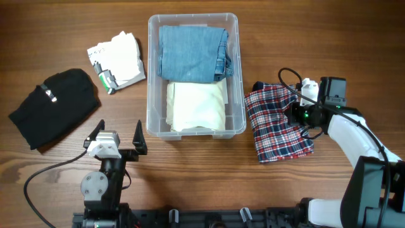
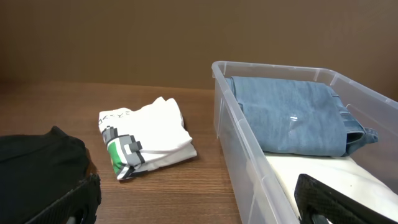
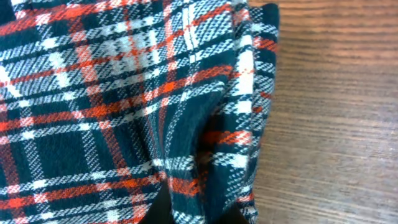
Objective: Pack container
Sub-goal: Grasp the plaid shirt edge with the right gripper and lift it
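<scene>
The clear container (image 1: 152, 76) stands at the table's middle and holds folded blue jeans (image 1: 190, 54) at the far end and a folded cream cloth (image 1: 196, 104) at the near end. My right gripper (image 1: 296, 111) is shut on a fold at the right edge of a red, white and navy plaid cloth (image 1: 275, 126) lying right of the container. The plaid cloth (image 3: 93, 93) fills the right wrist view, pinched between the fingers (image 3: 205, 205). My left gripper (image 1: 118, 138) is open and empty, near the container's front left corner (image 2: 249, 143).
A folded white T-shirt with a green print (image 1: 118, 60) lies left of the container, and also shows in the left wrist view (image 2: 146, 140). A black garment (image 1: 54, 104) lies at the far left. A black cable runs along the front left of the table.
</scene>
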Robot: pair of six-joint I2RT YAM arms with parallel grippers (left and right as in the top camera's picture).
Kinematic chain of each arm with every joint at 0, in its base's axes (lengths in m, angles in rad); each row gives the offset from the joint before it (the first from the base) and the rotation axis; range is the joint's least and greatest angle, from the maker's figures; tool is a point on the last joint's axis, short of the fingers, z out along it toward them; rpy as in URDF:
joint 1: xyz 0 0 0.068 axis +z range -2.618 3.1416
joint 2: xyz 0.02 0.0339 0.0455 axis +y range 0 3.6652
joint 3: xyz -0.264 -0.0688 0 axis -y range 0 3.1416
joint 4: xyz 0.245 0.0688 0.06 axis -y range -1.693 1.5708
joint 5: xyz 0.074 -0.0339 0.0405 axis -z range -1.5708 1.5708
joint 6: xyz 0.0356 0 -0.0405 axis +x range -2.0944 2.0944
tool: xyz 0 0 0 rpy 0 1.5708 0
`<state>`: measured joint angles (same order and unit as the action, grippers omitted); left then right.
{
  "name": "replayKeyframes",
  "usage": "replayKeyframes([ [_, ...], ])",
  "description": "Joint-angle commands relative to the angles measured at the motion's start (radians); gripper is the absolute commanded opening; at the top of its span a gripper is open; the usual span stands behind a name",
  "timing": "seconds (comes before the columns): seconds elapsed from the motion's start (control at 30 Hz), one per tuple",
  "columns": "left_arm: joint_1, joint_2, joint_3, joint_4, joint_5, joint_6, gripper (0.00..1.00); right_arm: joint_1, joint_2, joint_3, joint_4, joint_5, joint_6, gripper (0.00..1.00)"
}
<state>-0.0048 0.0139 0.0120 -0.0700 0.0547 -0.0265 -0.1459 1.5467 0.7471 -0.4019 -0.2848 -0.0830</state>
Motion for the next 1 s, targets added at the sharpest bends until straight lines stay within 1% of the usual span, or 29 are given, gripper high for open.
replayKeyframes([
  [0.0,-0.004,-0.002,-0.006,-0.001,0.015,0.019,1.00,0.008,0.019,0.021,-0.058,-0.053,0.039,0.04],
  [0.23,-0.004,-0.002,-0.006,-0.001,0.015,0.019,1.00,0.008,0.019,0.065,-0.089,-0.056,0.040,0.04],
  [0.33,-0.004,-0.002,-0.006,-0.001,0.015,0.019,1.00,0.008,0.019,0.074,-0.090,-0.109,0.042,0.04],
  [0.4,-0.004,-0.002,-0.006,-0.001,0.015,0.019,1.00,0.008,0.019,0.084,-0.089,-0.160,0.071,0.04],
  [0.47,-0.004,-0.002,-0.006,-0.001,0.015,0.019,1.00,0.008,0.019,0.098,-0.089,-0.165,0.129,0.04],
  [0.77,-0.004,-0.002,-0.006,-0.001,0.015,0.019,1.00,0.008,0.017,0.105,-0.086,-0.165,0.135,0.04],
  [0.97,-0.004,-0.002,-0.006,-0.001,0.015,0.019,1.00,0.008,-0.043,0.220,-0.188,-0.164,0.136,0.04],
])
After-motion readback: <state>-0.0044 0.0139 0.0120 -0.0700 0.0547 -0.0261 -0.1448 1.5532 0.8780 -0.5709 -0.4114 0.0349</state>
